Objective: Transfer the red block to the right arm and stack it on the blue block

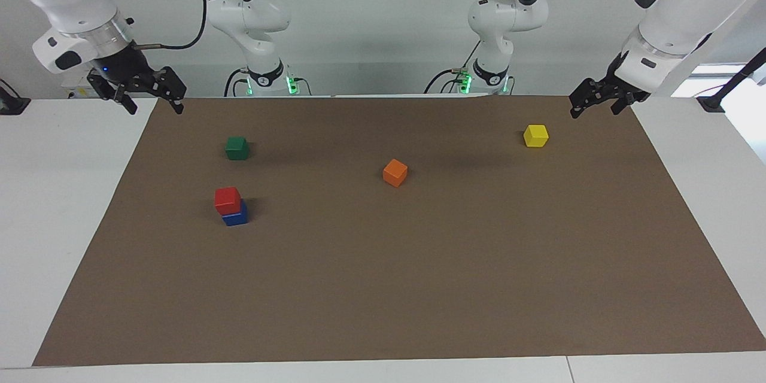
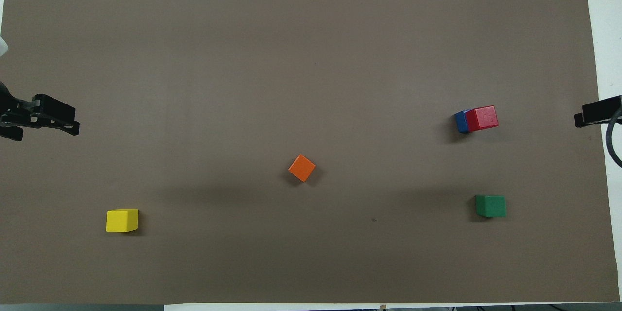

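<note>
Five blocks [image 1: 395, 172], two arms [image 1: 72, 6], one mat [image 1: 419, 281].

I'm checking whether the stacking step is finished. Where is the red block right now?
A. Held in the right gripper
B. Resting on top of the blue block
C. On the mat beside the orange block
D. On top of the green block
B: the red block sits on the blue block, slightly offset, with both grippers up and away from it.

blue block [image 2: 460, 121] mostly covered by red block [image 2: 481, 118], right tool [image 2: 596, 112] cut off at edge
</note>
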Robot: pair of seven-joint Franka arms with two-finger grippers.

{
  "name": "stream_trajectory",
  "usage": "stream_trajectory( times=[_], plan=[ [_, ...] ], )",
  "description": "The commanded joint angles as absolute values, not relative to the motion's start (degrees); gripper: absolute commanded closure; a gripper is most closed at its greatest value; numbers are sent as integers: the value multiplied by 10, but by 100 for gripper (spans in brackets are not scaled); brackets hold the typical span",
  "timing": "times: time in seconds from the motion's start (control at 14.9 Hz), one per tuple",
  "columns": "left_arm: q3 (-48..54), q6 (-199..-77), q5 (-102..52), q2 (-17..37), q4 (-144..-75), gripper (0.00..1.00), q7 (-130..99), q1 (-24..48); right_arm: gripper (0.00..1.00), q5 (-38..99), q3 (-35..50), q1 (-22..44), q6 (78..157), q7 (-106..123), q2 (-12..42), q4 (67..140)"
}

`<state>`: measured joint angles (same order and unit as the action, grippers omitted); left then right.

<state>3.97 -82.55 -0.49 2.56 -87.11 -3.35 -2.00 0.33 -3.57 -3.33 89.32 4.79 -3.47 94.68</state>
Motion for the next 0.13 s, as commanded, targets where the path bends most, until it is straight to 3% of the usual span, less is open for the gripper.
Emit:
stream_trajectory(
  times=[0.0, 0.07],
  plan=[
    [40, -845, 6, 14, -881, 0, -31, -19, 0, 3, -34, -35, 880, 57, -33, 940],
    [40, -850, 6, 14, -881, 0, -31, -18, 0, 4, -34, -35, 881, 57, -33, 940]
  ],
)
